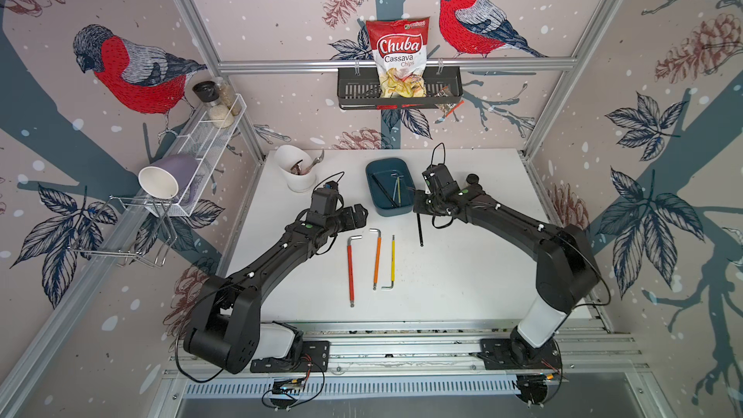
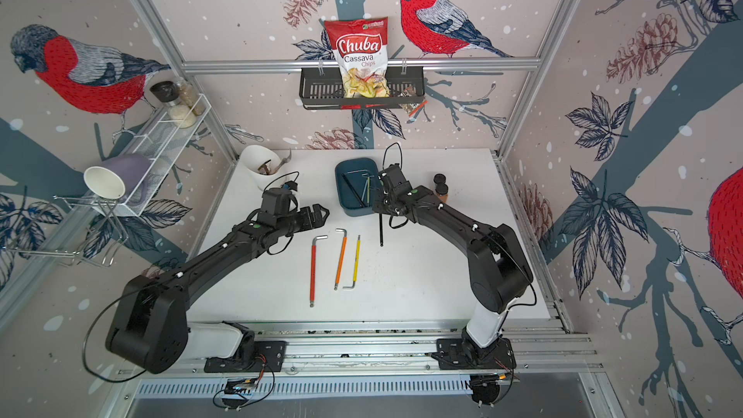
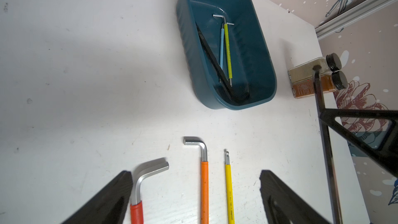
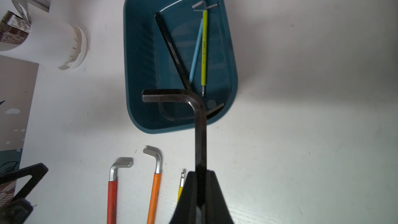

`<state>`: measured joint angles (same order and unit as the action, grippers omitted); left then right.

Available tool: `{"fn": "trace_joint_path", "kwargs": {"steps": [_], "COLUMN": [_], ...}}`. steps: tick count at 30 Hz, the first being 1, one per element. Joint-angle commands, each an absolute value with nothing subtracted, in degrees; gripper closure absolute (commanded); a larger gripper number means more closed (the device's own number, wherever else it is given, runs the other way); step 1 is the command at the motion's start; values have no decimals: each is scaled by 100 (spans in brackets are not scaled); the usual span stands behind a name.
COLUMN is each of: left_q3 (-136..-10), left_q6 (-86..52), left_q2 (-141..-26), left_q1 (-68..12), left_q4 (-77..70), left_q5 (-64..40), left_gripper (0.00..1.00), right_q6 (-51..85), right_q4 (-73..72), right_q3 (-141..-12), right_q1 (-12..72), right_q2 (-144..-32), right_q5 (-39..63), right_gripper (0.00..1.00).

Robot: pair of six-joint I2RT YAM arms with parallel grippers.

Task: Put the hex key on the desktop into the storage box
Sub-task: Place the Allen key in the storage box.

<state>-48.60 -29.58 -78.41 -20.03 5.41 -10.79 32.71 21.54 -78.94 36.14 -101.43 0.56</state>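
On the surface, both top views show three coloured hex keys (image 1: 377, 259) outside the storage box (image 1: 388, 213), three more inside. Left wrist view: the left end effector (image 3: 195, 173) is spread wide, empty. Right wrist view: the right end effector (image 4: 201, 172) clamps a black hex key (image 4: 200, 136) near the box.

black hex key (image 4: 200, 143) (held), by teal storage box (image 4: 137, 61)

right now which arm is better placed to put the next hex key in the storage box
Right. The right hand is shut on the black hex key, close beside the storage box. The left hand is open and holds nothing.
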Motion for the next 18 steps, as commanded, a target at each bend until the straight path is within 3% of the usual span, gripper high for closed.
{"fn": "trace_joint_path", "kwargs": {"steps": [1, 18], "left_q3": [-4947, -5048], "left_q6": [-2891, -2943], "left_q2": [-7883, -8485], "left_q1": [-2007, -2004], "left_q4": [468, 231], "left_q5": [-1125, -1266], "left_gripper": [4, 4], "right_q6": [2962, 2787], "right_q4": [2154, 2331], "right_q3": [-8448, -11677], "right_q1": [3514, 2958], "right_q2": [-10532, -13285], "right_q5": [390, 1604], "right_gripper": [100, 100]}}
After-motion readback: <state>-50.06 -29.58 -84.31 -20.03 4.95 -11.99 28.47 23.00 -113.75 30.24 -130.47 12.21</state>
